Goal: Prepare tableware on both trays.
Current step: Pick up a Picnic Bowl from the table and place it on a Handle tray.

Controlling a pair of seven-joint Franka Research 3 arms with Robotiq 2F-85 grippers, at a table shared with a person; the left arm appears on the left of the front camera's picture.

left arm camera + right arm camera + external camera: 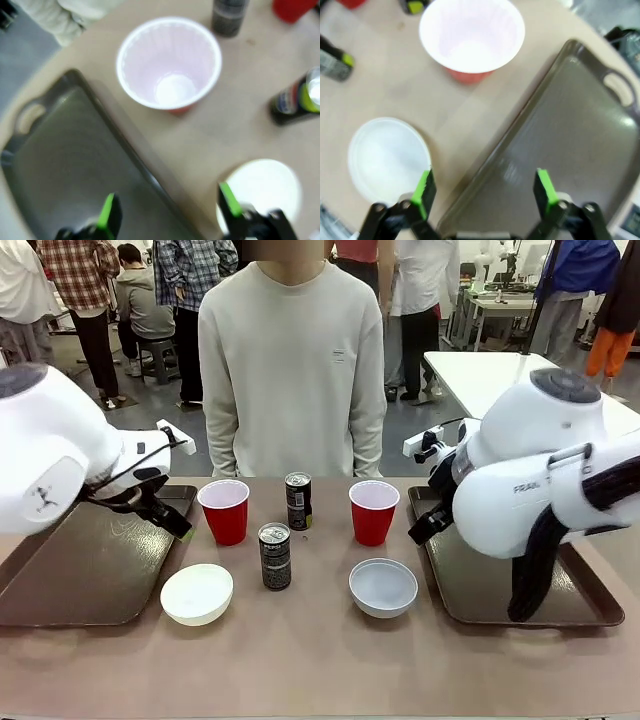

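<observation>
- Tan tabletop [320,670] is stretching across a busy room. A person in a cream sweater [292,360] is standing at its far edge, with other people moving about behind.
- The left gripper [166,197] is hovering with its jaws spread wide and nothing between them. The rim of the left dark brown rectangular plastic tray [65,160] is running slantwise under the gap, and one green-padded finger is hanging over the tray's bare floor.
- At the other finger, the cream-white small round bowl [270,185] is sitting on the table off the tray, holding nothing.
- Ahead of those fingertips, the left red plastic cup [170,65] is standing upright just beside the tray's rim, its white inside showing empty.
- The right gripper [484,182] is hanging with its jaws just as wide, gripping nothing. The right dark brown rectangular plastic tray [570,140] is lying under one finger and most of the gap, its floor showing bare.
- Beside its other finger, the pale grey-white small round bowl [387,157] is sitting empty on the table, near the tray's rim but apart from it.
- Beyond those fingertips, the right red plastic cup [472,35] is standing upright and empty.
- Between the two grippers, well off to the side of both sets of jaws, two slim dark drink cans are standing upright on the table. The farther can [298,501] is standing between the cups, and the nearer can [275,556] is standing closer to the bowls.
</observation>
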